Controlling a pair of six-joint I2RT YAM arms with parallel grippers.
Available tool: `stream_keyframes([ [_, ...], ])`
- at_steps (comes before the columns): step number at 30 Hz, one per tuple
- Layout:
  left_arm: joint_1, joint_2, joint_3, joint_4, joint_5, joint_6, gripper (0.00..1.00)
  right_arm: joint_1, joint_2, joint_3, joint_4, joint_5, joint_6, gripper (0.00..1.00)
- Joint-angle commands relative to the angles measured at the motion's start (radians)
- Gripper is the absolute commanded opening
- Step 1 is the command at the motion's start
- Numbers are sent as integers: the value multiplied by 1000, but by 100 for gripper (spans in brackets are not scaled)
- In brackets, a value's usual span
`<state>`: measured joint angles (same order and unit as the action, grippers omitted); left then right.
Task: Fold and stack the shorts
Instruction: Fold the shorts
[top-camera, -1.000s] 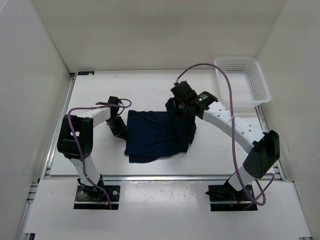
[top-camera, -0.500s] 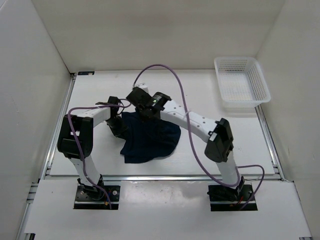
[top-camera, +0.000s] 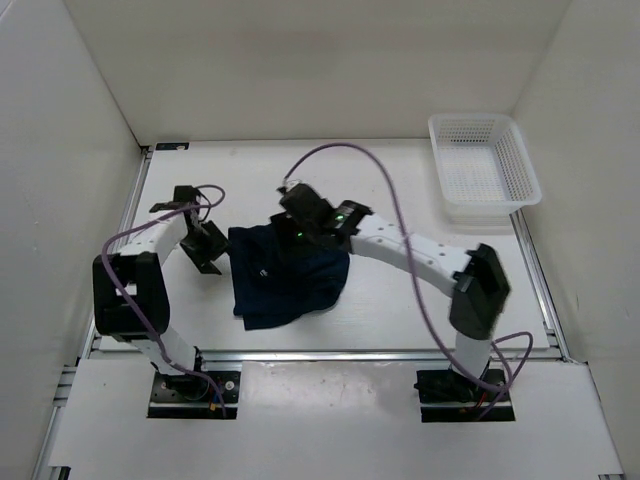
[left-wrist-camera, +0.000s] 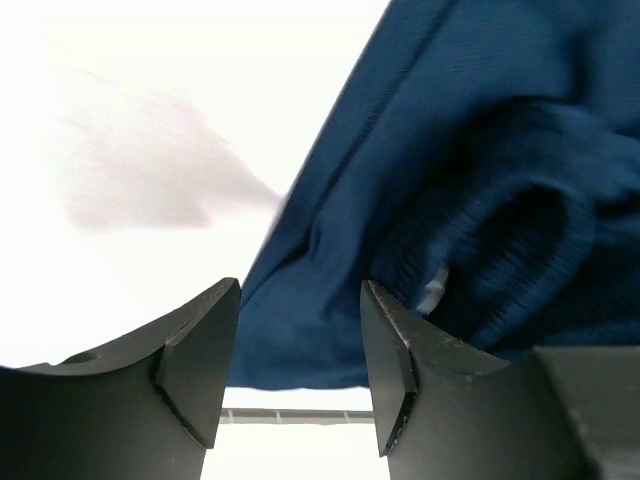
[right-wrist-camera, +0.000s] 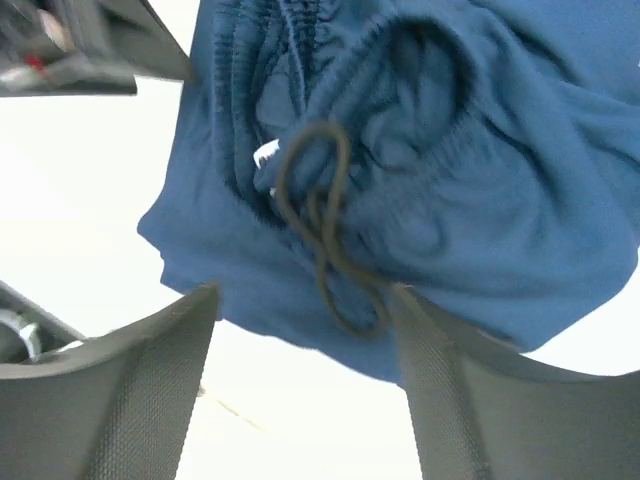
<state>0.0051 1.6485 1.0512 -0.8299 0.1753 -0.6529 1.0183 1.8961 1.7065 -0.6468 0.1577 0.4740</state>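
The dark navy shorts (top-camera: 290, 285) lie folded over in a bunched heap on the white table (top-camera: 400, 300), left of the middle. My left gripper (top-camera: 213, 256) sits just off their left edge, open and empty; in the left wrist view the shorts (left-wrist-camera: 470, 170) lie beyond its gripper (left-wrist-camera: 300, 375). My right gripper (top-camera: 291, 230) hovers over the shorts' far edge, open. In the right wrist view the gathered waistband and drawstring (right-wrist-camera: 325, 245) show past the gripper (right-wrist-camera: 305, 345), with nothing between the fingers (right-wrist-camera: 140, 400).
A white mesh basket (top-camera: 484, 170) stands at the back right corner. White walls close in the table on three sides. The right arm's purple cable (top-camera: 345, 152) arches above the table's back.
The right gripper carried the shorts' right side over to the left, folding them, then opened and let go. The left gripper also opened and drew back to the left.
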Motion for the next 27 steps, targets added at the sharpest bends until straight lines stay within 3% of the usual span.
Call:
stream_keyframes([
  [1,13,-110,75,-64,-2,47,63,-87,-198,-147,138,-40,38,65],
  [6,-97,-113,203,-101,-25,70,60,-201,-322,-368,148,-40,109,61],
  [8,-192,-78,281,-126,-52,70,60,-245,-388,-422,139,-40,121,66],
  [11,-318,14,409,-181,-161,70,78,-322,-471,-514,130,-59,130,68],
  [13,-367,72,472,-208,-210,70,100,-377,-526,-569,121,-75,130,69],
  [18,-467,282,650,-244,-278,90,100,-435,-626,-653,89,-109,121,69],
  [24,-478,387,696,-255,-258,90,100,-481,-706,-705,70,-118,121,69],
  [26,-478,378,696,-246,-238,90,86,-481,-715,-714,70,-118,111,69],
  [27,-478,351,685,-245,-238,90,69,-494,-715,-714,70,-118,110,69],
])
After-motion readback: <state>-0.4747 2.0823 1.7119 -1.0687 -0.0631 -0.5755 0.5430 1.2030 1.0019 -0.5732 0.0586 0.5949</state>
